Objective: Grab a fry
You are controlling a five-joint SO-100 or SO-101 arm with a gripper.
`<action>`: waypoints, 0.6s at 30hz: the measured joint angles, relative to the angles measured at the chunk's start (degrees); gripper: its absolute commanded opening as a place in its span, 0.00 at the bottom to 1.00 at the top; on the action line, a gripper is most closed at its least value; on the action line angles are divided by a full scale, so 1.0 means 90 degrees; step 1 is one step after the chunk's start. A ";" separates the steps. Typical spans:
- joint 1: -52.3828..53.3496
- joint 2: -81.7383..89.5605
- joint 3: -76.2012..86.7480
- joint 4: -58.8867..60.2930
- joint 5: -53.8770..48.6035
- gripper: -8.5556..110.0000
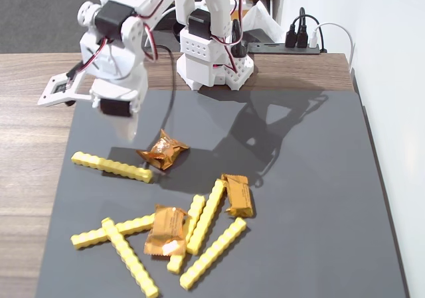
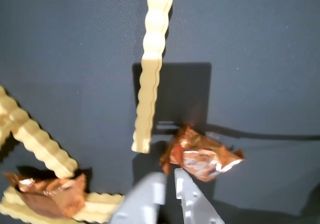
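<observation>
The white plastic claw [image 2: 169, 180] hangs above the dark grey mat [image 1: 299, 198] with its two fingers drawn nearly together, only a thin slit between them, and nothing held. Just ahead of it in the wrist view lies the fry [image 2: 151, 67] — a long, thin, pale yellow plastic stick with a wavy, studded edge, running almost straight up the picture, its near end close to the fingertips. In the fixed view that same fry [image 1: 111, 166] lies alone at the mat's left, stretched left to right and tilting slightly down to the right. A crinkled orange foil packet [image 2: 202, 154] sits just beside its near end — shiny and creased. More yellow sticks [image 1: 207, 215] are piled crosswise lower on the mat, with two further packets [image 1: 166, 229] among them.
</observation>
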State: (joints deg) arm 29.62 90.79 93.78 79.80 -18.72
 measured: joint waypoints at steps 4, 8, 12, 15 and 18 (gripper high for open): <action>-0.0195 -0.0244 -0.0107 -0.0059 0.0215 0.23; -0.0352 -0.0410 -0.0107 -0.0176 0.0371 0.23; -0.0420 -0.0586 -0.0078 -0.0361 0.0449 0.22; -0.0449 -0.0762 0.0029 -0.0518 0.0488 0.22; -0.0527 -0.0820 0.0254 -0.0645 0.0498 0.22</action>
State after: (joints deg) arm 24.87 83.41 96.06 74.00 -14.24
